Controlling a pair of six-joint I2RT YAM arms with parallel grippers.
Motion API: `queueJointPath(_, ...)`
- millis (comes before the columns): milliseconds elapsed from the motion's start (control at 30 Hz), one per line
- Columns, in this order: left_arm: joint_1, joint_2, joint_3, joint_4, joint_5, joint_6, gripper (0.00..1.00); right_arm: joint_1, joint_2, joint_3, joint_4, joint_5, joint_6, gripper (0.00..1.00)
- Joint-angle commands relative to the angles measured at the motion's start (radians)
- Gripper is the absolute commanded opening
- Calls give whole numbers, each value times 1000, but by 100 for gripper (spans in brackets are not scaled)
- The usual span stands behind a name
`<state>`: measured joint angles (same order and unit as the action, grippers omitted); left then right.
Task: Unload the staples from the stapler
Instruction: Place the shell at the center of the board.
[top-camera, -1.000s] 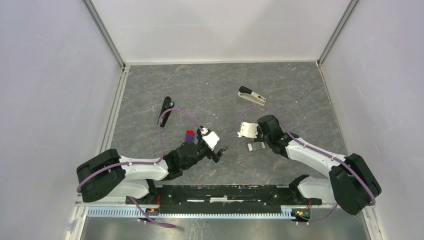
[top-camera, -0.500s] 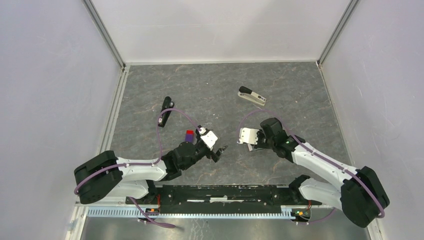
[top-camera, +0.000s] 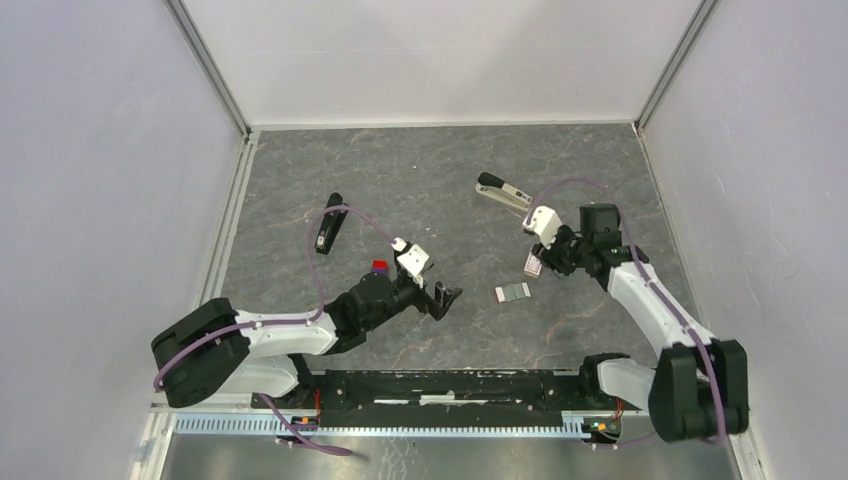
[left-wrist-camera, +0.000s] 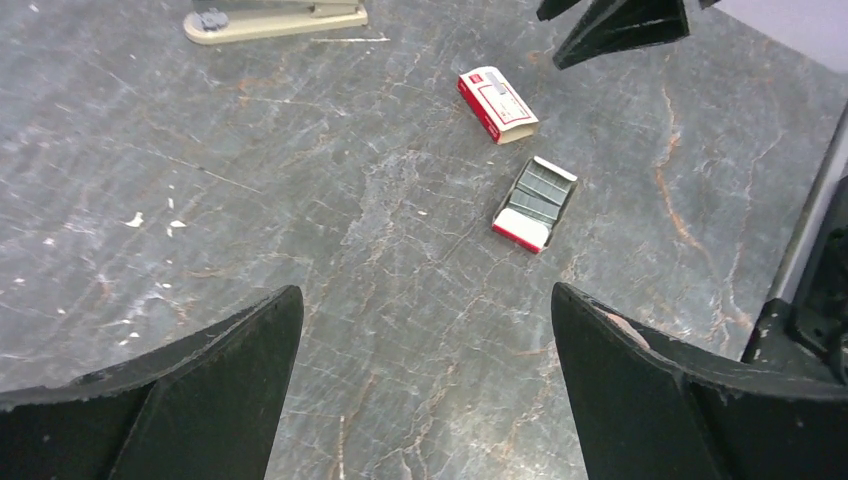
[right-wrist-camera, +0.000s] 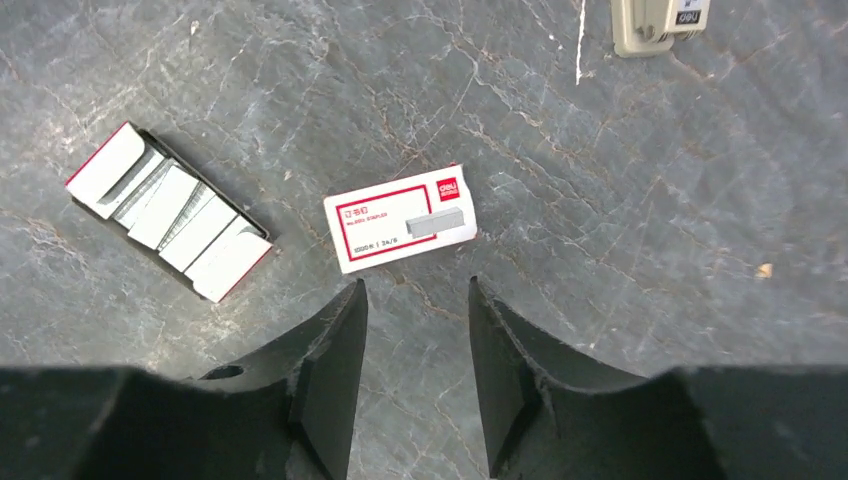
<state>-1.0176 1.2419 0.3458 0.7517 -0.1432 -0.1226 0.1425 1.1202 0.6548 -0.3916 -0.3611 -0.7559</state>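
Two staplers on the tabletop: one black at the left and one grey-beige with a black end, well apart. Staples: strips in one open red-edged tray between the arms; number not discernible. One red-and-white box just ahead of the right claw, whose jaws are parted and empty. Left claw spread wide, empty. One red-and-purple block beside the left arm.
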Motion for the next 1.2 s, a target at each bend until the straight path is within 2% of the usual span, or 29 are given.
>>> queueJointPath(0, 20, 68, 65, 36, 100, -176, 100, -159, 137, 118, 0, -266, 69, 49)
queueJointPath(133, 21, 169, 116, 49, 139, -251, 97, -285, 365, 295, -105, -455, 74, 51)
queueJointPath(200, 21, 199, 118, 83, 139, -275, 96, -303, 460, 353, -130, -480, 76, 51)
queueJointPath(400, 26, 228, 135, 88, 133, -279, 96, -302, 585, 428, -78, -487, 157, 56)
queueJointPath(667, 44, 287, 178, 77, 139, -288, 96, -253, 649, 476, -41, -372, 157, 64)
queueJointPath(900, 59, 314, 208, 68, 174, -292, 96, -205, 711, 520, -75, -307, 109, 64)
queueJointPath(1167, 83, 326, 231, 50, 202, -290, 96, -193, 688, 477, -90, -238, 45, 63)
